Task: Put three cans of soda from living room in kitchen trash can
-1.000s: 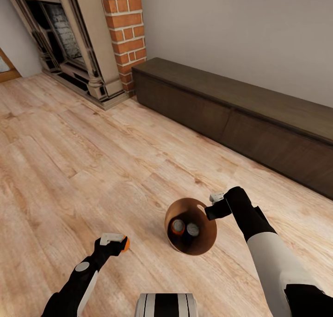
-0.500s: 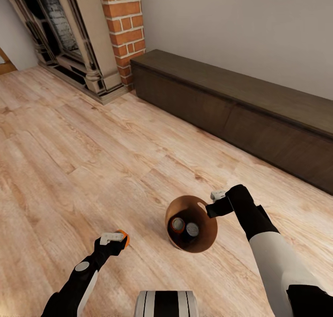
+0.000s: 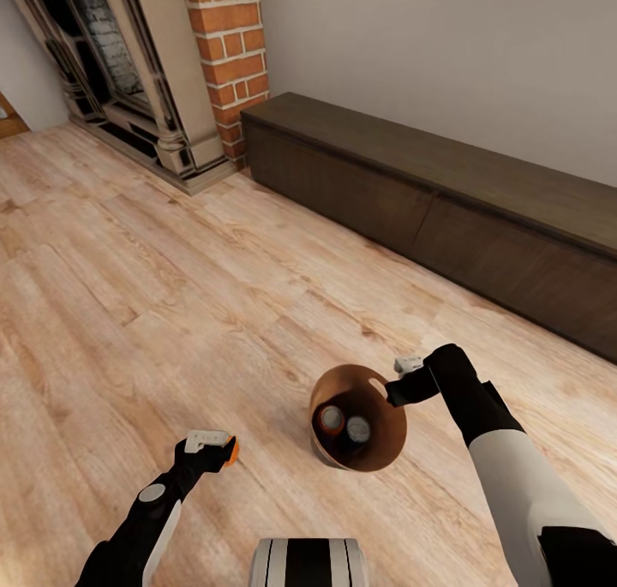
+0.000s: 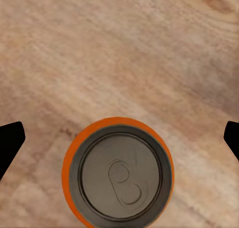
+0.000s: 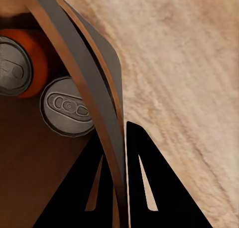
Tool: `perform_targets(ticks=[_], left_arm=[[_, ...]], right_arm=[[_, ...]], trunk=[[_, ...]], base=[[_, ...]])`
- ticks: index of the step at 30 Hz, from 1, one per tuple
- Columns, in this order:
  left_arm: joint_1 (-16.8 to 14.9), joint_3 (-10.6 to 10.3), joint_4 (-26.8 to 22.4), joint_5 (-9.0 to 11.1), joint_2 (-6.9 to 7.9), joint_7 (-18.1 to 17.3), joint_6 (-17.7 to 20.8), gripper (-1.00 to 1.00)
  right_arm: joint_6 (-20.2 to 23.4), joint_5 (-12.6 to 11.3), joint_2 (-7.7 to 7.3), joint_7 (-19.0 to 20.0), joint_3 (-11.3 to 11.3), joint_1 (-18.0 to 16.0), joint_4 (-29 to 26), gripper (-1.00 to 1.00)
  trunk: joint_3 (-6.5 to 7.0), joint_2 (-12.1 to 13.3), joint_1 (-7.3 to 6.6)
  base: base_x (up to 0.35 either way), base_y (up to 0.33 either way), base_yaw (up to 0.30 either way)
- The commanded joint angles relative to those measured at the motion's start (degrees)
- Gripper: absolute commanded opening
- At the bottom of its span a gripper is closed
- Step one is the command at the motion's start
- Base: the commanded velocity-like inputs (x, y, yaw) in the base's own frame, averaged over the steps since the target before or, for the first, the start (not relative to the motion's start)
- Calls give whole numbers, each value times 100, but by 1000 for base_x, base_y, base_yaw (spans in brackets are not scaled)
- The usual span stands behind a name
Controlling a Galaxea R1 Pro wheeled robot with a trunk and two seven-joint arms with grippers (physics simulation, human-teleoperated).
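My right gripper [image 3: 396,390] is shut on the rim of the round brown trash can [image 3: 383,437] and holds it tilted above the plank floor. In the right wrist view its black fingers [image 5: 144,178] stand on either side of the trash can's wall [image 5: 82,71]. Two cans of soda lie inside: an orange one [image 3: 331,418] [image 5: 17,63] and one showing its grey end [image 3: 357,429] [image 5: 64,107]. My left gripper [image 3: 214,444], low at the left, is open around the third orange can of soda [image 3: 233,451] [image 4: 119,175], whose grey top faces the wrist camera.
A red brick column [image 3: 227,47] and a stone fireplace [image 3: 128,64] stand at the far left. A long, low dark cabinet [image 3: 428,193] runs along the grey wall to the right. Light wood floor [image 3: 171,296] spreads between them and me. My base [image 3: 308,561] shows at the bottom.
The whole view has shifted, so the fireplace and cabinet sit a little higher and further left in the picture. The right gripper keeps its hold; the trash can sits slightly lower and to the right.
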Motion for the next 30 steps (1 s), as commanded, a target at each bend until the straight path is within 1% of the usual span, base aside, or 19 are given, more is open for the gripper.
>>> perform_targets(ticks=[1,20,30], left_arm=[[-4,-4,3,0,-1,-1,-2,100],[-3,-4,2,0,-6,8,-2,100],[-3,-10,-6,0,-2,11,-3,100]], right_arm=[[1,-94,239,-440,-18,3,82,-100],[1,-86,239,-442,-18,3,82,-100],[1,-81,239,-444,-18,3,82,-100]], trunk=[[-2,2,5],[-2,2,5],[219,15,-21]], base=[[24,0,0],[4,0,0],[0,0,0]])
